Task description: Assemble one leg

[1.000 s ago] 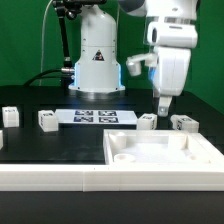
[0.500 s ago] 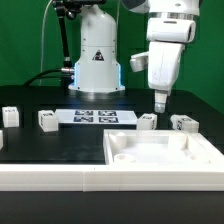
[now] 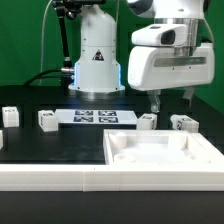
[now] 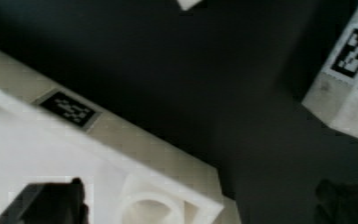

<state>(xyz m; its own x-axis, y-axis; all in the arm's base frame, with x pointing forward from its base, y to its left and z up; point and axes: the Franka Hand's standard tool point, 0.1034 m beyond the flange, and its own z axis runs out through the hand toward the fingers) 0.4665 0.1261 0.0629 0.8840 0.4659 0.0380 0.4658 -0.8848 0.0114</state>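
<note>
Several small white legs with tags stand on the black table: one at the exterior view's left edge, one beside it, one by the tray's far rim and one at the right. My gripper hangs open and empty above the two right-hand legs, touching neither. In the wrist view my gripper shows two dark fingertips spread wide, the left one over the large white tray-like piece, the right one over the black table. One leg lies off to the side.
The large white tray-like piece with a raised rim fills the front right. The marker board lies flat mid-table. The robot base stands behind it. A white ledge runs along the front.
My gripper has turned about its vertical axis, so its broad side with both spread fingers now faces the exterior camera. It has stayed over the right-hand legs.
</note>
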